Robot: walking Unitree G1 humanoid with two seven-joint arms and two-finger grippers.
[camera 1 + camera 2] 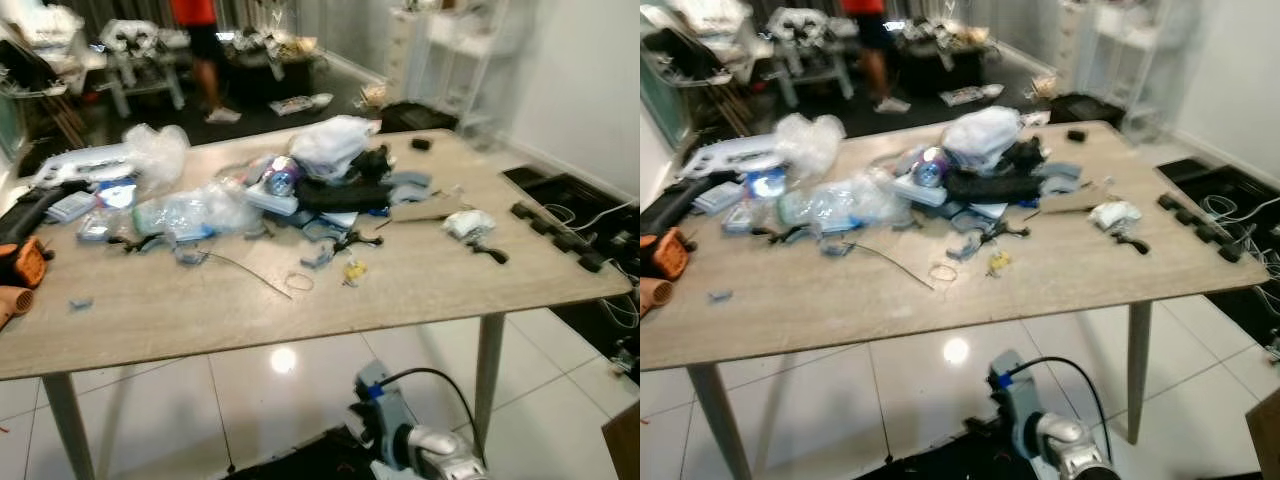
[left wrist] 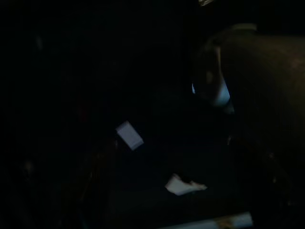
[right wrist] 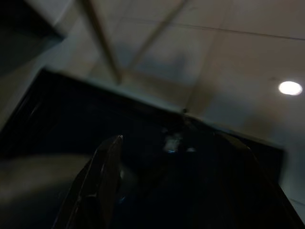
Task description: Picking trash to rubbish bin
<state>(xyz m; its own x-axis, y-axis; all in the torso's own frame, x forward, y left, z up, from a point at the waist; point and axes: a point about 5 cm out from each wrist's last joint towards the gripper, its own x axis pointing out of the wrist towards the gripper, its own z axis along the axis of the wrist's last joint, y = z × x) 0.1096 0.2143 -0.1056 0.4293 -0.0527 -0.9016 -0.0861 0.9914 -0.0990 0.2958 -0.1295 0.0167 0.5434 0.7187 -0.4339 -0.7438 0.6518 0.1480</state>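
A bare strip of table [image 1: 300, 310] is left along its near edge, with white tiled floor [image 1: 270, 400] under it; trash [image 1: 300, 185] is heaped across the far middle. The right gripper [image 3: 167, 181] is held with fingers parted above a dark bin [image 3: 71, 109]. The left wrist view is nearly black, so the left gripper's state cannot be told.

- the surface [image 1: 420, 290] is a light wood-look top on thin grey legs, standing on glossy white floor tiles [image 1: 300, 400]
- big messy heap across the far middle: white plastic bag [image 1: 335, 140], clear plastic bags [image 1: 185, 212], a black bundle [image 1: 340, 192] just beside the white one
- crumpled white wad [image 1: 467, 222] toward the right end, small black box [image 1: 421, 144] near the far edge
- orange thing [image 1: 20, 265] at the left edge
- thin wire [image 1: 250, 272] and a small yellow bit [image 1: 353, 269] lying loose near the front
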